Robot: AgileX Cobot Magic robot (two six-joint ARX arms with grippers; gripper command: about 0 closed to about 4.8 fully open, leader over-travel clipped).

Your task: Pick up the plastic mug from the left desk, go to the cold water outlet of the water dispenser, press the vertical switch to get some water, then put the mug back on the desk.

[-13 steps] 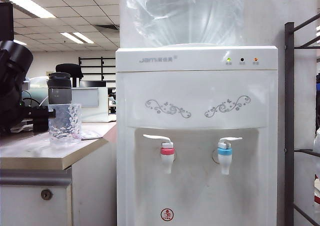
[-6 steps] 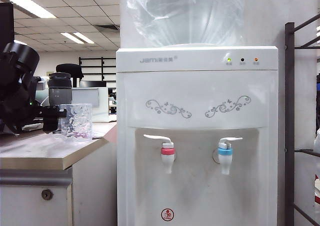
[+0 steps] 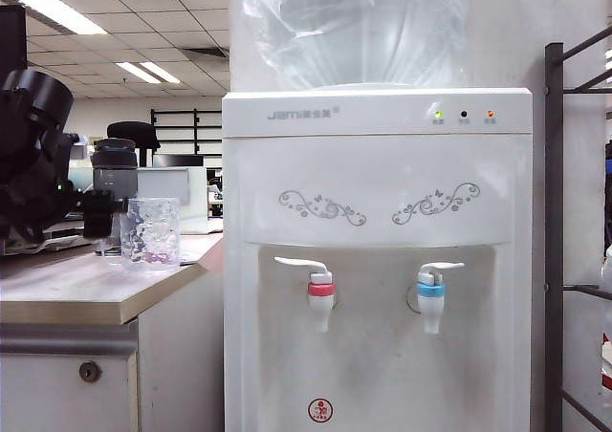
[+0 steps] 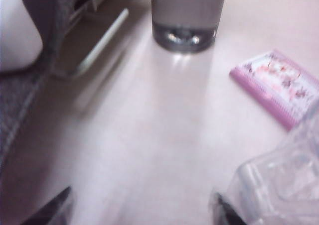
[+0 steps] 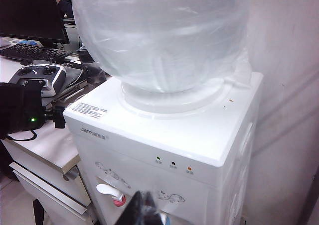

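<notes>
The plastic mug [image 3: 150,231] sits ungrasped on the left desk [image 3: 86,289] at nine o'clock of the water dispenser [image 3: 378,260], our left gripper [image 3: 98,214] just beside it with jaws apart and next needing to straddle its wall and close, while our right gripper [image 5: 142,207] waits above the dispenser, its jaws shut on nothing

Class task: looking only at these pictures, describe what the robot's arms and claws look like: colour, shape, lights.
The left arm is glossy black with a rounded, bulbous housing and a small green light; its left claw is black and blocky. The right claw shows only as a dark, pointed finger tip, too little to describe further.
</notes>
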